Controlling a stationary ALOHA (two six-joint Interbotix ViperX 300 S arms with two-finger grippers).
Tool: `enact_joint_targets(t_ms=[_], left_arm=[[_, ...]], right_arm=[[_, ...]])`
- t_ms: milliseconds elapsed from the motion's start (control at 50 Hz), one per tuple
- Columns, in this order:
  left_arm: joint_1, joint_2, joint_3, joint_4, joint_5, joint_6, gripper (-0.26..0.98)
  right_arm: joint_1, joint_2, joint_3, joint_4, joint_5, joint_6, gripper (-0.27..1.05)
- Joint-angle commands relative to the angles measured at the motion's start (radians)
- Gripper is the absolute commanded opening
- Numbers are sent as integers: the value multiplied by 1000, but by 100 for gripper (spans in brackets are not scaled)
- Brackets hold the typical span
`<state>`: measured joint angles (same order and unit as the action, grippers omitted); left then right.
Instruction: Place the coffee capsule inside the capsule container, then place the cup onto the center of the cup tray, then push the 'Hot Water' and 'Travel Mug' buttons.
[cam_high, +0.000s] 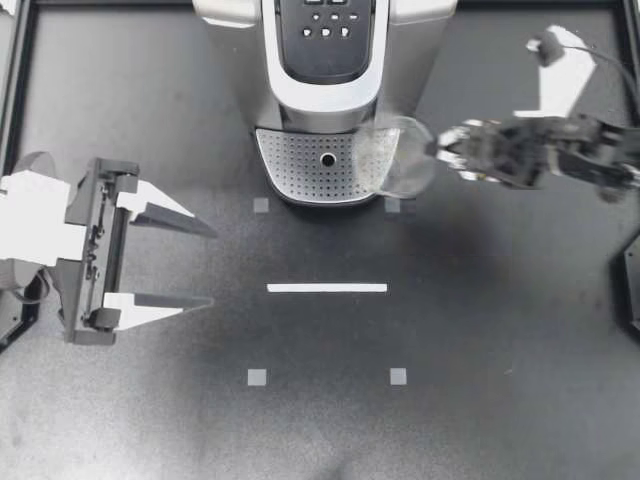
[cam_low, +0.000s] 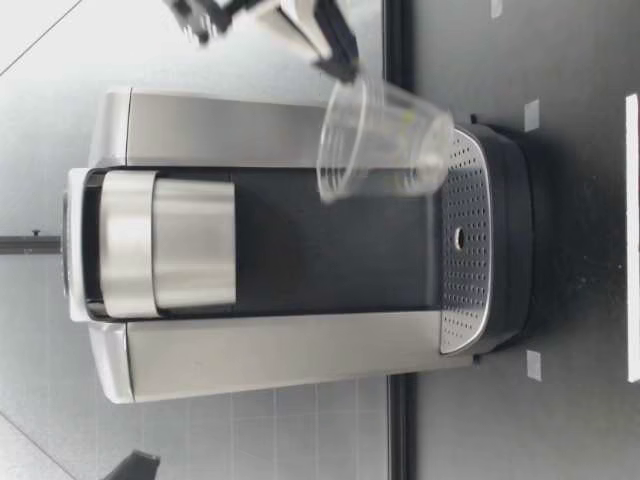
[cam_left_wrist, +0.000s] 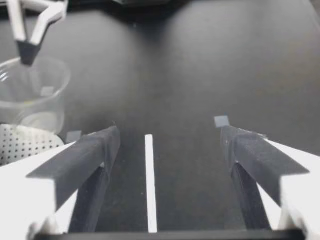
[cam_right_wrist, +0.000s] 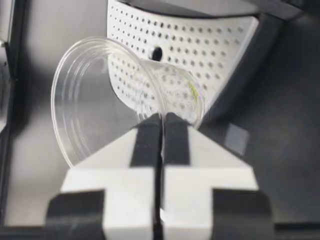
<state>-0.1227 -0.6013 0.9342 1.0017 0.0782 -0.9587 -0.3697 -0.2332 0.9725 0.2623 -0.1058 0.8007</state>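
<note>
While my right gripper (cam_high: 440, 152) is clamped on the cup (cam_high: 398, 155), the cup hangs over the right edge of the cup tray (cam_high: 300, 165): part over the perforated plate, part past it. Not centred on the tray.

Right wrist view: fingers (cam_right_wrist: 147, 140) nearly together, thin cup (cam_right_wrist: 100, 100) wall pinched between them at the rim. Mouth faces the camera, base points toward the cup tray (cam_right_wrist: 210, 50).

Low view: cup (cam_low: 385, 140) is tilted, rim higher than base. Base sits close above the cup tray (cam_low: 462, 300) at its side edge (cannot tell if it touches). Right gripper (cam_low: 340, 64) comes in at the rim, above the tray.

Coffee machine (cam_high: 325, 75) stands directly behind the tray, button panel (cam_high: 325, 30) farther back.

My left gripper (cam_high: 212, 266) is well apart from the tray, off its left side and forward of it. Fingers are spread wide, nothing between them. Left wrist view agrees: left gripper (cam_left_wrist: 170, 135) gaping, only bare table (cam_left_wrist: 200, 60) and the tape strip (cam_left_wrist: 149, 180) between its fingers (cam_left_wrist: 85, 160). Ahead and to one side are the cup (cam_left_wrist: 32, 95), a corner of the cup tray (cam_left_wrist: 25, 142) and the right gripper (cam_left_wrist: 27, 52) at the rim.

Tape strip (cam_high: 327, 288) lies in front of the tray, parallel to its front edge. Square marks (cam_high: 261, 205): two at the tray's front corners, two farther out beyond the strip.
</note>
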Motion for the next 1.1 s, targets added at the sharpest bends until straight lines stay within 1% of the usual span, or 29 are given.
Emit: enact_joint_targets(t_ms=[0,200,460,860,960,1080], left_arm=[[3,-2,-9,-2,-6,-2,75],[3,12,-6,-3,-5,-2,74],[2,14,2,-2,-6,0,75],[3,0,11,-3,-6,-2,75],[3,0,9,-3,-6,-2,75],[2,0,11,-5,-6,-2,74]], right_arm=[[6,26,-55,-3,-12,-2,0],[6,115,-124,-3,-15,-2,0],[6,178,-184,-5,-18,-2,0],[5,204,-207,-3,-17,2,1],[5,206,-213,-3,-20,2,3],[6,210,-221,-3,-23,0,11]])
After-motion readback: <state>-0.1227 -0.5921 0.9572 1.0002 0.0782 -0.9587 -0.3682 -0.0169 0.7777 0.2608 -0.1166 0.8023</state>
